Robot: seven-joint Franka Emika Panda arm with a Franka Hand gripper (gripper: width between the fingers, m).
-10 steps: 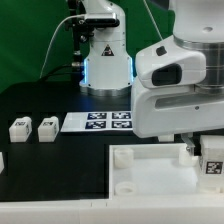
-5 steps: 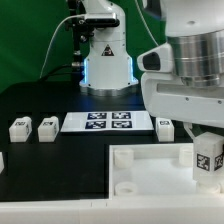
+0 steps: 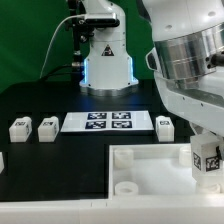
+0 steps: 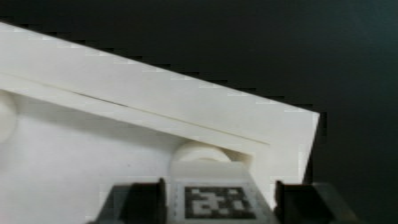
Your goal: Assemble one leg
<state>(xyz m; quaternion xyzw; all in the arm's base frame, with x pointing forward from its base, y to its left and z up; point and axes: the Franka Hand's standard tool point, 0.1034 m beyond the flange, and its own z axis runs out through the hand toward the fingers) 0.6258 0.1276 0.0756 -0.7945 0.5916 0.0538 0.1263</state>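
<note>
My gripper [image 3: 207,168] is shut on a leg [image 3: 206,158], a small white block with a black-and-white tag, and holds it over the right side of the white tray [image 3: 150,165]. In the wrist view the leg [image 4: 217,200] sits between the dark fingers [image 4: 139,206], just above a round corner socket [image 4: 203,158] of the tray [image 4: 107,110]. Three more legs stand on the black table: two at the exterior view's left [image 3: 19,128] [image 3: 47,127] and one to the right of the marker board [image 3: 165,126].
The marker board [image 3: 108,122] lies flat behind the tray. The robot base [image 3: 105,55] stands at the back before a green backdrop. Another round socket [image 3: 126,187] shows at the tray's near left corner.
The wrist has tilted and swung to the exterior view's right, uncovering the leg beside the marker board. The held leg stays over the tray's right side.
</note>
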